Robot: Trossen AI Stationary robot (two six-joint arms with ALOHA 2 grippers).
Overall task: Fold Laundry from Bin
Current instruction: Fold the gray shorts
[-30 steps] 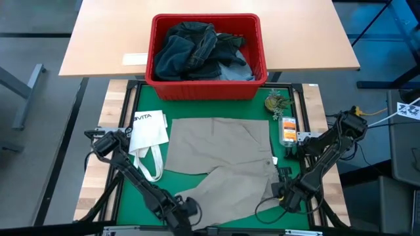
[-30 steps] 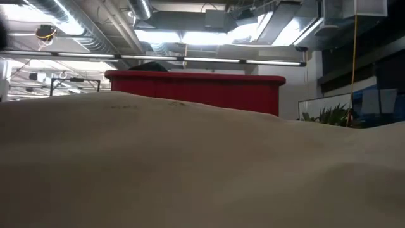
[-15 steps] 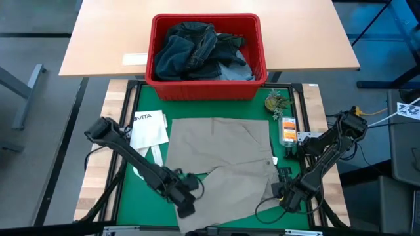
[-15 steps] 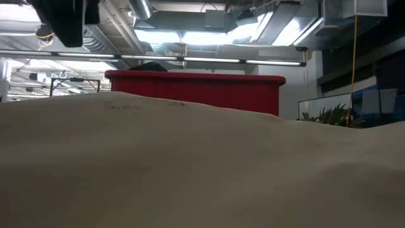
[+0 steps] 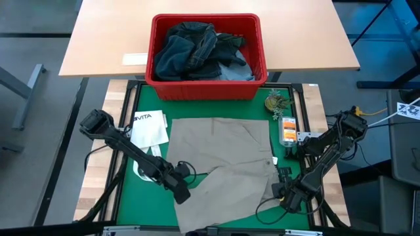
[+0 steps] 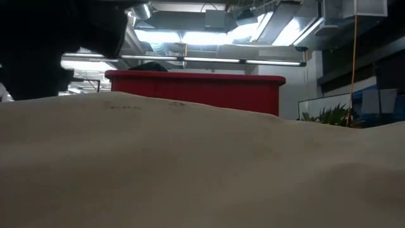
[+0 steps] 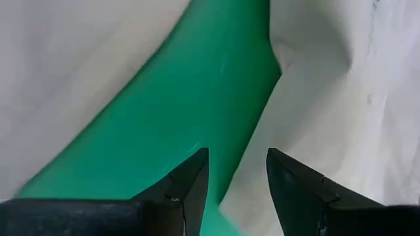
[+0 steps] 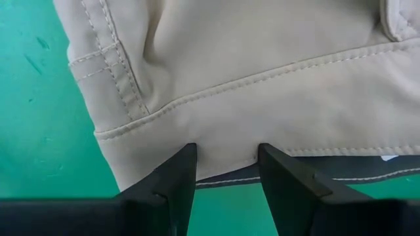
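Beige trousers (image 5: 220, 160) lie spread on the green mat (image 5: 141, 196); they also fill the foreground of the low view (image 6: 202, 171). My left gripper (image 5: 182, 194) hovers open at the left edge of the near trouser leg. In its wrist view (image 7: 237, 177) the mat and the cloth's edge (image 7: 262, 151) show between the fingers. My right gripper (image 5: 283, 195) points down, open, at the trousers' right edge. Its fingers (image 8: 226, 172) stand side by side over a stitched hem strip (image 8: 226, 147). The red bin (image 5: 207, 56) holds dark and light blue laundry (image 5: 197, 49). My right gripper's fingers stand side by side over the trousers' stitched hem. I cannot tell whether the fingertips touch the cloth, which lies flat on the mat.
A white tote bag (image 5: 148, 130) with looped straps lies on the mat left of the trousers, under my left arm. An orange item (image 5: 289, 130) and a small greenish thing (image 5: 275, 102) sit at the mat's right far corner. The bin stands on a wooden table (image 5: 105, 39).
My left gripper has gone from the table's near edge toward the far edge, along the left side of the near trouser leg. Its arm has come into the low view at the upper left. The trousers and my right gripper have stayed put.
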